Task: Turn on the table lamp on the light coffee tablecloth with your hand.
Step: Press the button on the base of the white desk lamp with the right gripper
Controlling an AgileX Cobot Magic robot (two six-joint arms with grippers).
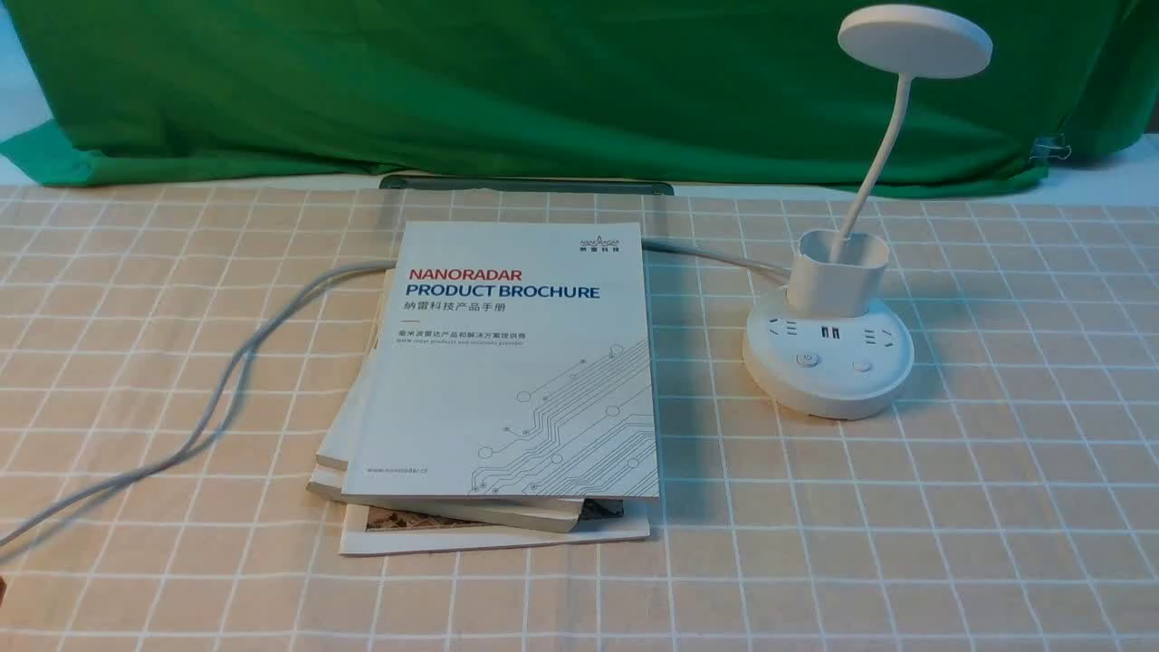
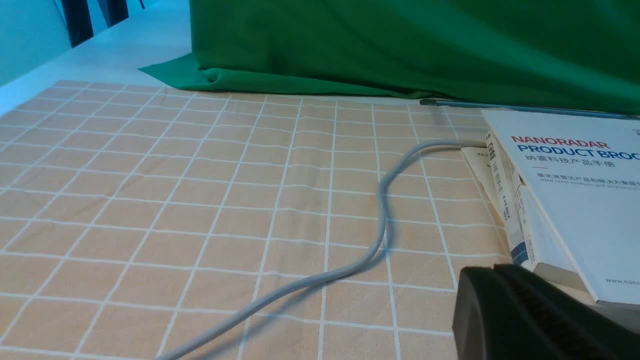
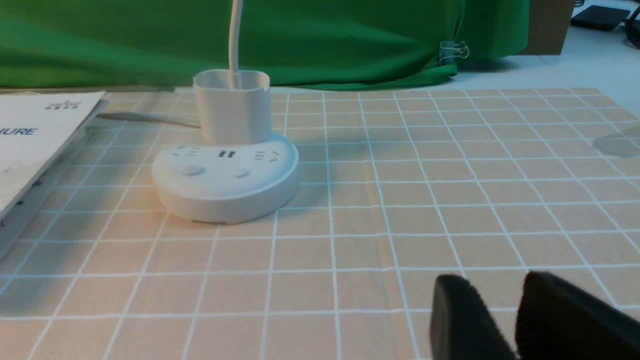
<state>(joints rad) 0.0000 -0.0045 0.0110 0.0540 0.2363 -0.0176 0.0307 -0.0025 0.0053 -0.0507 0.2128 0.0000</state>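
The white table lamp (image 1: 828,367) stands at the right on the light coffee tablecloth (image 1: 996,507). Its disc head (image 1: 914,41) sits high on a thin curved neck, and two round buttons (image 1: 807,359) lie on the front of the base. Neither arm shows in the front view. In the right wrist view the lamp base (image 3: 225,180) is ahead of my right gripper (image 3: 492,287), well apart from it. That gripper's fingertips stand a little apart with nothing between them. My left gripper (image 2: 492,270) is shut and empty, low over the cloth beside the books.
A stack of books with a Nanoradar brochure (image 1: 507,371) on top lies mid-table. The lamp's grey cable (image 1: 226,380) runs from under the books across the left side. A green backdrop cloth (image 1: 543,91) hangs behind, with a dark flat strip (image 1: 525,184) at its foot.
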